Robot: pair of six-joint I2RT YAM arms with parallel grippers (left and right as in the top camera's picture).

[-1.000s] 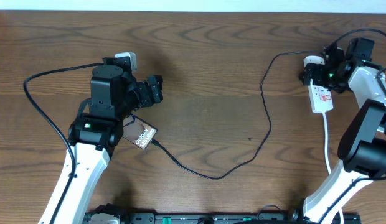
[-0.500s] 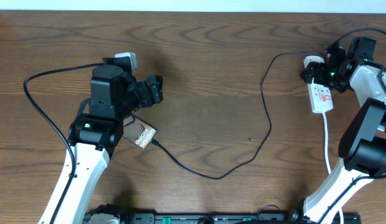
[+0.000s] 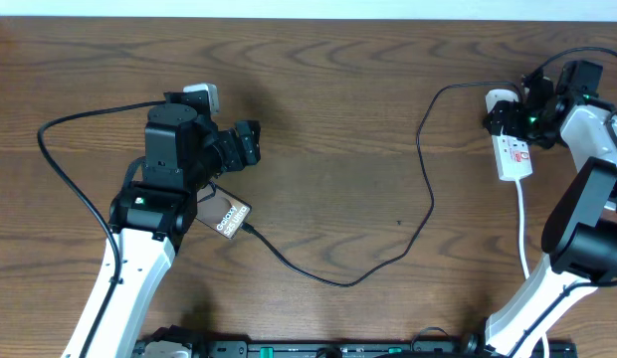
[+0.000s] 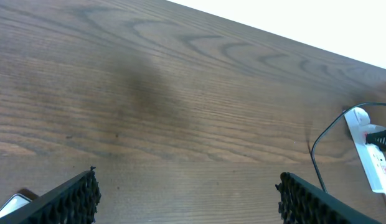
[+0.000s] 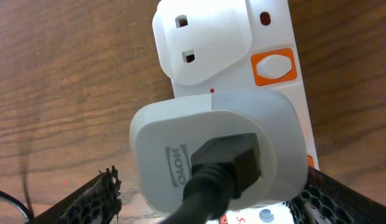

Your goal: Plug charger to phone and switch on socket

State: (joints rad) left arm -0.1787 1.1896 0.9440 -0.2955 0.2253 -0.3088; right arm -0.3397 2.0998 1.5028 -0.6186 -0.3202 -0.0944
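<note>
My left gripper [image 4: 187, 196] spread open above bare table [image 4: 180, 93], phone [image 3: 221, 215] flat beside my left arm, charger [image 3: 426, 189] trailing from phone to socket [image 3: 514, 151], my right gripper [image 5: 211, 199] open, straddling the grey plug [image 5: 218, 149] there.
</note>
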